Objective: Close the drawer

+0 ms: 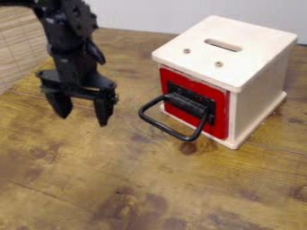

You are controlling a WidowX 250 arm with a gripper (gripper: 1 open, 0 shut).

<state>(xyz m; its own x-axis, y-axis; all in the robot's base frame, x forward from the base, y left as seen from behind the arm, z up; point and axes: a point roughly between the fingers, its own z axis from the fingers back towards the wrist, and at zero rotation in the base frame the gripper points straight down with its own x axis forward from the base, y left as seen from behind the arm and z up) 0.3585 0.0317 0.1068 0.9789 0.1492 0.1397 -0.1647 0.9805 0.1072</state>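
Now my pincer (82, 111) hangs wide and empty over the wooden counter (120, 189), left of the drawer (192, 101)'s loop handle (166, 119); bare wood lies between.

Looks like a lab test bench: worn, stained wooden tabletop (144, 184), plain pale wall (180, 13) behind, woven mat (21, 45) at left, cream wooden cabinet (246, 63) as prop.

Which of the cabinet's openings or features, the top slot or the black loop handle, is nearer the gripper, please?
The black loop handle, sticking out low from the red drawer, is nearer the open gripper; the top slot sits farther away on the cream cabinet.
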